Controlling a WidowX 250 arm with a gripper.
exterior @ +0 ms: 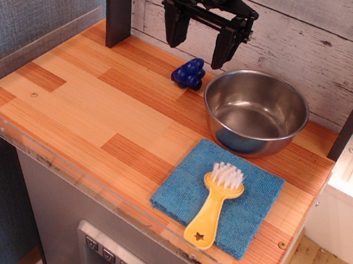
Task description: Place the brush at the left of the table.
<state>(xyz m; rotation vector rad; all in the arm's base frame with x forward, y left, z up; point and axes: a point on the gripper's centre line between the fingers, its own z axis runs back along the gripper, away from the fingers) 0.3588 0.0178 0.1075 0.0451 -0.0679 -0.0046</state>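
Observation:
The yellow brush [213, 205] lies on a blue cloth near the table's front right, white bristles toward the back and the star-holed handle end toward the front edge. The wood-plank table [80, 99] stretches bare to the left. My gripper [199, 43] hangs at the back of the table, well above and behind the brush. Its two black fingers stand apart with nothing between them.
A steel bowl [255, 111] sits at the back right, just behind the blue cloth [184, 187]. A bunch of dark blue toy grapes [189, 73] lies below the gripper. A dark post [119, 2] stands at the back left; a clear acrylic lip rims the table.

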